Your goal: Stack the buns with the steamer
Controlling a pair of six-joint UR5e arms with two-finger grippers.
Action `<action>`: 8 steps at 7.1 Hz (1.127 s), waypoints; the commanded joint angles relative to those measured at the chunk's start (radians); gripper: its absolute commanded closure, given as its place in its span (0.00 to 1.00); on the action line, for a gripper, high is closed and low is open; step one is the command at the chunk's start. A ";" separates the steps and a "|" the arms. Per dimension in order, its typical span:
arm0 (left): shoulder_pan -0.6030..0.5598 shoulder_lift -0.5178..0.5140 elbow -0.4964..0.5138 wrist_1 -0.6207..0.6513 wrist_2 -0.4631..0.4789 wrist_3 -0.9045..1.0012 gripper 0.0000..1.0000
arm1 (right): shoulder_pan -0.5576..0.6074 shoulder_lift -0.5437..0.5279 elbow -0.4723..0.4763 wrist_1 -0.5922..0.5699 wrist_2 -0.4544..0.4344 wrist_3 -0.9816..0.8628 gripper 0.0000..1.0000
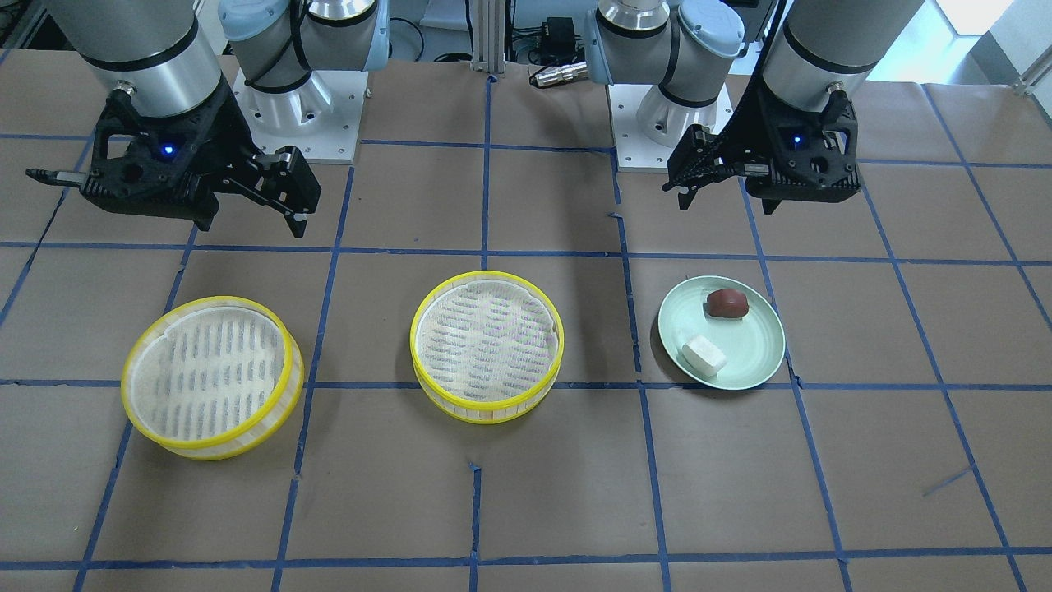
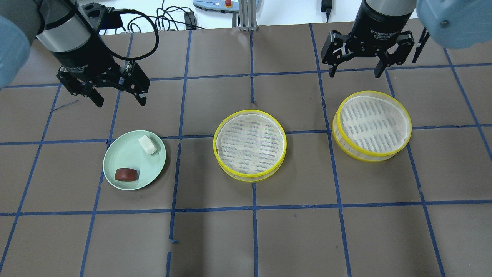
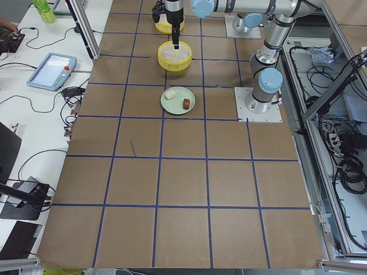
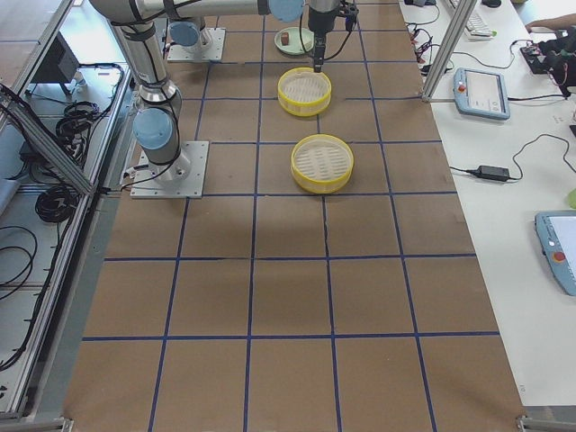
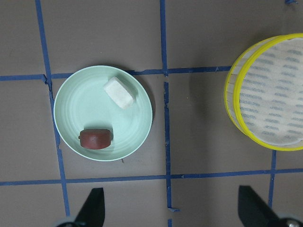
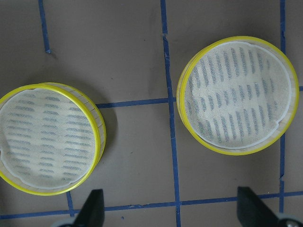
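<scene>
Yellow middle steamer tray [image 2: 250, 144] and right steamer tray [image 2: 372, 124] hold nothing yet, so it's step one imo. White bun [image 2: 147, 145] and reddish-brown bun [image 2: 126, 174] sit apart on the green plate [image 2: 123, 157]. Left gripper [image 2: 120, 100] and right gripper [image 2: 355, 71] hover, fingers spread, empty. Next: left one lowers over a bun, pinches gently.

Both wrist cameras look down, sharing one steamer [image 5: 270, 92].
</scene>
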 commanded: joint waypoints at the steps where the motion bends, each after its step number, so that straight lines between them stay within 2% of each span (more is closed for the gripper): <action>1: -0.002 0.003 -0.002 0.002 0.001 0.000 0.00 | 0.000 0.002 0.002 -0.003 0.000 -0.003 0.00; 3: 0.000 0.001 -0.006 -0.001 0.002 0.000 0.00 | -0.072 0.032 0.004 -0.017 0.000 -0.147 0.00; 4: 0.017 0.004 -0.009 -0.008 0.004 0.070 0.00 | -0.165 0.078 0.007 -0.027 -0.001 -0.172 0.05; 5: 0.050 -0.017 -0.043 0.012 -0.001 0.194 0.00 | -0.243 0.106 0.031 -0.043 0.005 -0.285 0.05; 6: 0.102 -0.047 -0.122 0.160 0.001 0.204 0.00 | -0.294 0.183 0.098 -0.231 0.011 -0.381 0.05; 8: 0.144 -0.156 -0.262 0.384 0.037 0.206 0.00 | -0.385 0.297 0.230 -0.514 0.011 -0.526 0.07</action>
